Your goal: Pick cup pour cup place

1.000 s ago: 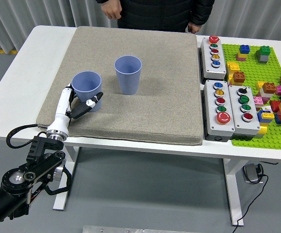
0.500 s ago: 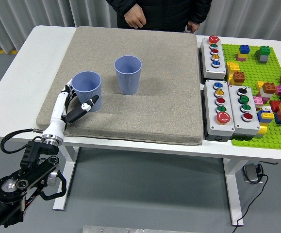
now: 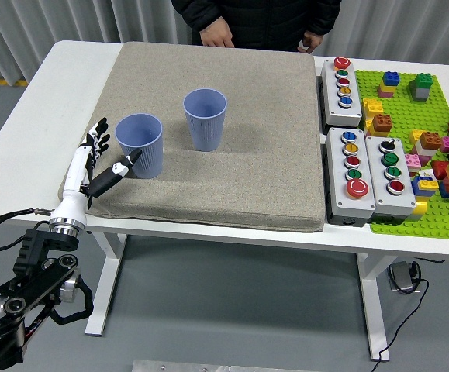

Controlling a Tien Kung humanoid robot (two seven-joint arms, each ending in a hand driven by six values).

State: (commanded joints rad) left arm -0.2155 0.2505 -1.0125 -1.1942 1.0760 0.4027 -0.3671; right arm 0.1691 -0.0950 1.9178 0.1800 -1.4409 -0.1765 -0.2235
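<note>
While our left hand point(image 3: 94, 161) is hovering at about nine o'clock of the nearer blue cup point(image 3: 139, 145), its fingers point(image 3: 97, 136) are spread wide and holding nothing, with the thumb point(image 3: 120, 168) pointing toward the cup's lower wall. We cannot tell whether the thumb tip is touching the cup or sitting just beside it. Our right hand is not showing anywhere in the head view.

Both cups are standing upright on the grey mat point(image 3: 240, 116). The nearer one is sitting at the mat's eight o'clock, and the second blue cup point(image 3: 205, 118) is standing near it at roughly two o'clock from it, with a clear gap between them. A person point(image 3: 255, 19) is standing at the table's point(image 3: 22, 139) twelve o'clock edge, one hand point(image 3: 217, 33) resting at the mat's far border and touching neither cup.

We judge that we are at the end: the cup is set down and released, and the open hand is drawing away. To do it well, we are wanting the open hand to back out level toward nine o'clock, so that the thumb is passing on the near side of the cup and the fingers on the far side, catching neither its middle nor its rim. Lifting too early could be tipping the cup toward three o'clock; pushing before clearing it could be sliding it across the mat toward its neighbour. A light, plastic-looking cup is likely to be shifting if brushed, so we are favouring a gentle, even retreat. The button boxes point(image 3: 356, 170) and the brick plate point(image 3: 418, 139) at three o'clock are lying well apart from the work.
</note>
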